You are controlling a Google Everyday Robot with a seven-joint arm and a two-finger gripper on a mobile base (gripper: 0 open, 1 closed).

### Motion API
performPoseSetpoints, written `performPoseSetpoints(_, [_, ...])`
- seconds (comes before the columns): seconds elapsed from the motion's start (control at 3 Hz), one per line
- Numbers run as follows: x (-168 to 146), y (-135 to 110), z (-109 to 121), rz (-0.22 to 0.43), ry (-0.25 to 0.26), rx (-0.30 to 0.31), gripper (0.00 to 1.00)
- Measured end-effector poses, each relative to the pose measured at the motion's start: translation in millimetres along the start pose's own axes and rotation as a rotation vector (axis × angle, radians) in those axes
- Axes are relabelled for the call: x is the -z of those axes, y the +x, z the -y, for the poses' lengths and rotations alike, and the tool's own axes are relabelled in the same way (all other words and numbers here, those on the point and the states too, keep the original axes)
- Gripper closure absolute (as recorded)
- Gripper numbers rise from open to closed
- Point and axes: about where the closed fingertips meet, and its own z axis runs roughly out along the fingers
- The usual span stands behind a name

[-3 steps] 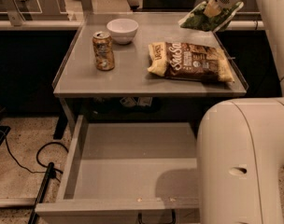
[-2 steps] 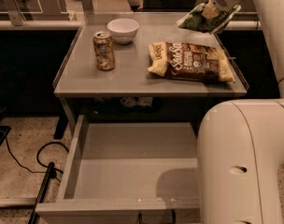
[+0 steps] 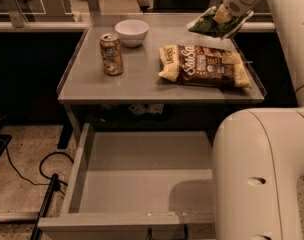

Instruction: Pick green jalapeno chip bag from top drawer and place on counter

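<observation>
The green jalapeno chip bag [image 3: 208,24] is a small crinkly green bag with white edges. It hangs at the far right corner of the counter [image 3: 142,74], low over its surface; I cannot tell if it touches. My gripper [image 3: 223,17] is shut on the bag's top right part. The arm comes in from the upper right. The top drawer [image 3: 137,184] is pulled open below the counter and nothing shows inside it. Its dark handle [image 3: 167,232] shows at the front edge.
A larger brown-and-cream chip bag [image 3: 204,66] lies on the right half of the counter. A drink can [image 3: 111,54] stands at the left. A white bowl [image 3: 131,32] sits at the back. The robot's white body [image 3: 262,174] fills the lower right. A black cable [image 3: 37,174] lies on the floor at left.
The gripper and the green bag stay almost in place at the far right corner of the counter. Nothing else has moved.
</observation>
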Motion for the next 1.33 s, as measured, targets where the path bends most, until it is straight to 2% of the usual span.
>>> performPoseSetpoints(0.33, [-6.5, -1.2, -6.3, 0.016, -0.022, -0.002, 1.00])
performPoseSetpoints(1.0, [-29.5, -19.2, -37.2, 0.070, -0.120, 0.030, 1.00])
performPoseSetpoints(1.33, [-36.3, -23.9, -46.8, 0.083, -0.150, 0.049, 1.00])
